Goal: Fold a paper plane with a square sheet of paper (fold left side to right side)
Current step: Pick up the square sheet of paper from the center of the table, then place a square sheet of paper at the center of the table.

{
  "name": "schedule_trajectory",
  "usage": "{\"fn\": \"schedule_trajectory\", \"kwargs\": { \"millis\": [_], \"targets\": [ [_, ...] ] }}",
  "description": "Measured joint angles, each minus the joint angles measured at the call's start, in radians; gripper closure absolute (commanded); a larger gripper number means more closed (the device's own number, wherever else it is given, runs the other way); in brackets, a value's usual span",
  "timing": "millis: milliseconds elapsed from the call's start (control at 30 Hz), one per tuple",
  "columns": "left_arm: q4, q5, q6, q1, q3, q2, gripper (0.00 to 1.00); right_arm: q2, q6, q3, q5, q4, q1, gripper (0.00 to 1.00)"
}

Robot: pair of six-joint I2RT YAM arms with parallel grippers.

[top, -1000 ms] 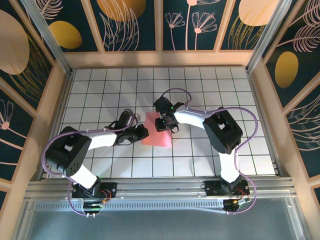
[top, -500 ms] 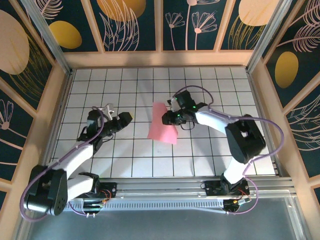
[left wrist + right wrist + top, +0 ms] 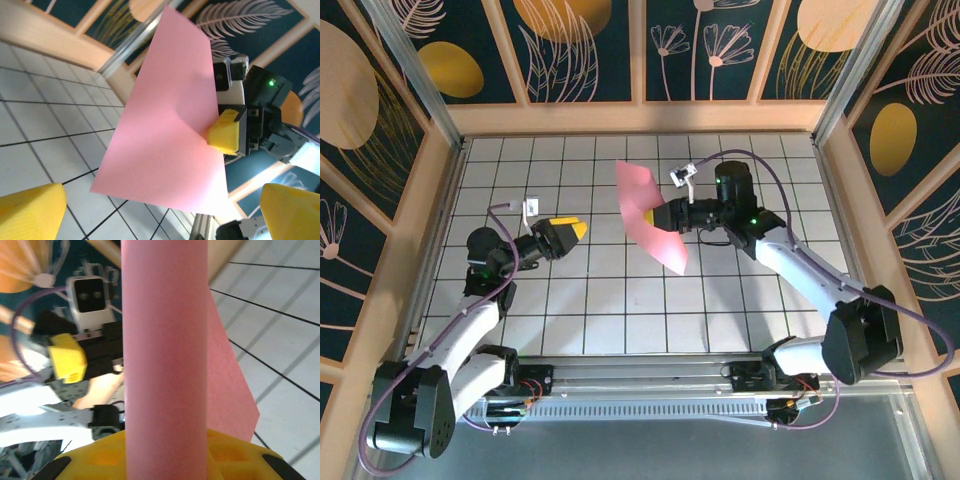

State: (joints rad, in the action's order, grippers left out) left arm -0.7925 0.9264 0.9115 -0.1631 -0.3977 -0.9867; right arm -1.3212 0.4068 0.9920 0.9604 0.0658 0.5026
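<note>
- White tiles with dark grid lines cover the table, and wooden-framed walls of dark teal panels painted with leaves and orange discs close it in on three sides.
- The paper, a thin pink sheet, is up off the table, over the middle of its far half.
- It hangs tilted, with its top edge toward the back wall and its lowest corner pointing down toward the near right.
- No part of it can be seen touching the tiles.
- The right gripper reaches in from the right and pinches the paper at its right-hand edge.
- In the left wrist view one yellow finger is pressed flat against the pink face, about halfway down that edge.
- The right wrist view looks up along the sheet from between the yellow pads, where it is a broad pink band rising through the middle.
- A second pink surface juts out to the right behind that band.
- The left gripper is left of the paper and well apart from it, raised above the tiles and aimed at the sheet.
- Its fingers are spread wide with nothing between them, one at each lower corner of its own view.
</note>
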Motion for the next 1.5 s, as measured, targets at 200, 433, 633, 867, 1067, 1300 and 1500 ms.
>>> {"fn": "schedule_trajectory", "kwargs": {
  "millis": [200, 433, 633, 867, 1067, 1300, 1500],
  "targets": [
    [-0.042, 0.061, -0.008, -0.053, -0.042, -0.001, 0.01, 0.009, 0.025, 0.023, 0.088, 0.057, 0.087, 0.72],
    [-0.037, 0.111, -0.054, -0.134, -0.124, -0.038, 0.15, -0.027, -0.018, 0.111, 0.092, 0.01, 0.14, 0.72],
    [0.02, 0.124, -0.117, -0.145, -0.161, -0.039, 0.66, -0.051, -0.058, 0.119, 0.048, -0.04, 0.127, 0.72],
    [0.1, 0.107, -0.16, -0.146, -0.163, -0.062, 1.0, -0.054, -0.086, 0.118, -0.019, -0.084, 0.1, 0.55],
    [0.173, 0.027, -0.166, -0.146, -0.159, -0.145, 1.0, -0.047, -0.108, 0.099, -0.173, -0.144, 0.054, 0.31],
    [0.209, -0.072, -0.121, -0.146, -0.117, -0.369, 1.0, -0.035, -0.064, 0.002, -0.409, -0.192, -0.082, 0.22],
    [0.285, -0.148, -0.118, -0.146, -0.115, -0.563, 1.0, -0.037, -0.041, -0.058, -0.518, -0.217, -0.089, 0.23]
  ]
}}
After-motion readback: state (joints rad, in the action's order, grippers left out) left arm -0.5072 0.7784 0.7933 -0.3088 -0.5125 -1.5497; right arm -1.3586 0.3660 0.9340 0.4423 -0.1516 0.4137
